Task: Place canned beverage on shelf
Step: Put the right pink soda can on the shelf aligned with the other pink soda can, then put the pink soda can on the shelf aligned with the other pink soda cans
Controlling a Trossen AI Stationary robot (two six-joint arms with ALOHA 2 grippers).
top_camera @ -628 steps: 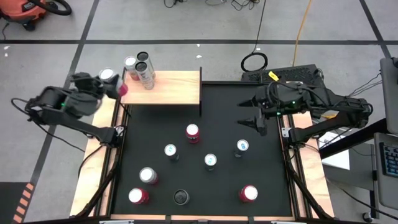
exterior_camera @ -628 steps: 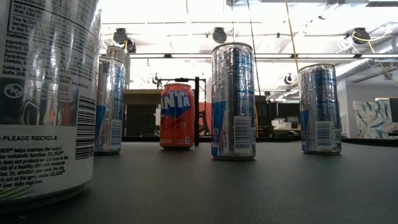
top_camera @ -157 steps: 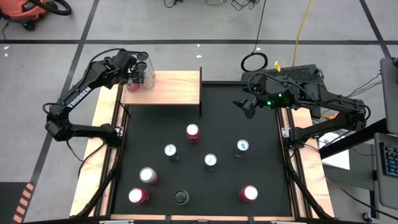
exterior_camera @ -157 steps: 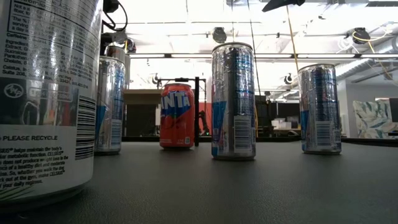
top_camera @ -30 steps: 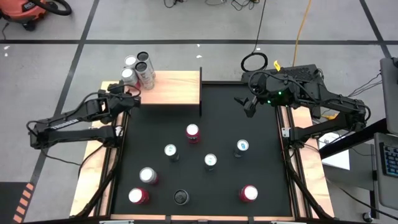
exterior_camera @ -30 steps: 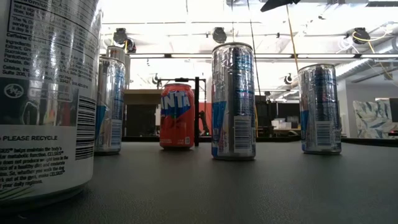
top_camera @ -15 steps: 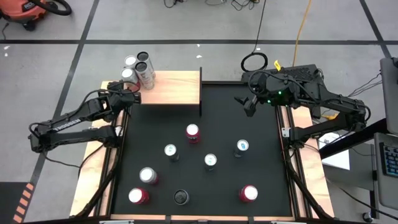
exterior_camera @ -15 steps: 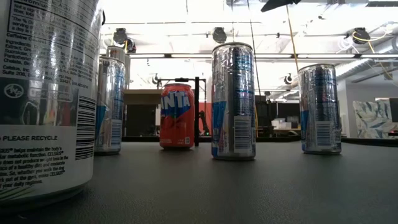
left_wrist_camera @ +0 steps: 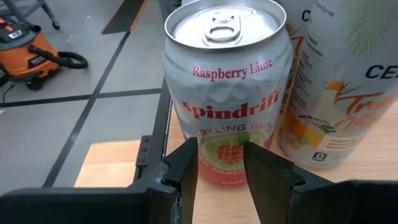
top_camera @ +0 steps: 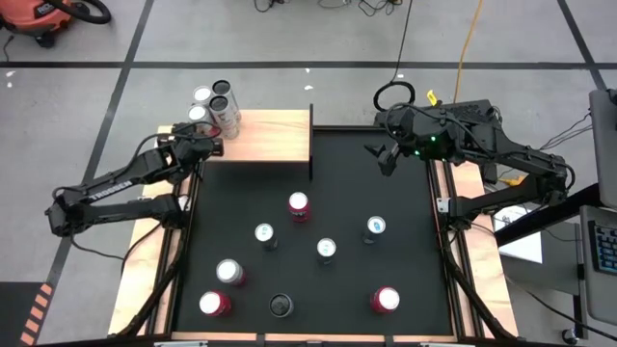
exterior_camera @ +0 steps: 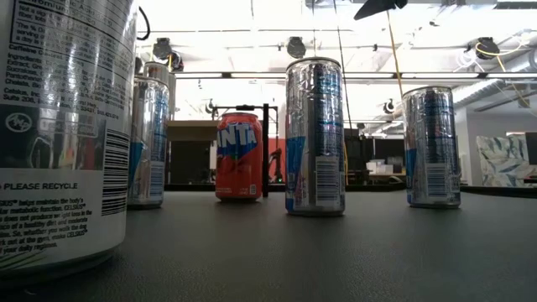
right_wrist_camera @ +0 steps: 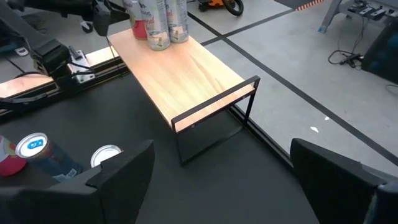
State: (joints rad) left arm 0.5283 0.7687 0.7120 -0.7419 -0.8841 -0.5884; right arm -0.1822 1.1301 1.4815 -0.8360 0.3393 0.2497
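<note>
Well, my left gripper (left_wrist_camera: 221, 152) sits at the left end of the shelf (top_camera: 270, 135), just short of the Raspberry Lime can (left_wrist_camera: 227, 87). Its fingers are parted by a gap narrower than the can and they grasp nothing. That can stands upright on the wood close to the shelf's left edge. The tall white cans (left_wrist_camera: 329, 81) crowd just beside it in the far left corner. From that cluster, bare board runs to the shelf's right end.

My right gripper (right_wrist_camera: 224, 180) hangs over the far right part of the black mat (top_camera: 405, 222), fingers spread wide and released, well apart from the shelf. Eight loose cans (top_camera: 299, 203) stand scattered on the mat, with gaps between them.
</note>
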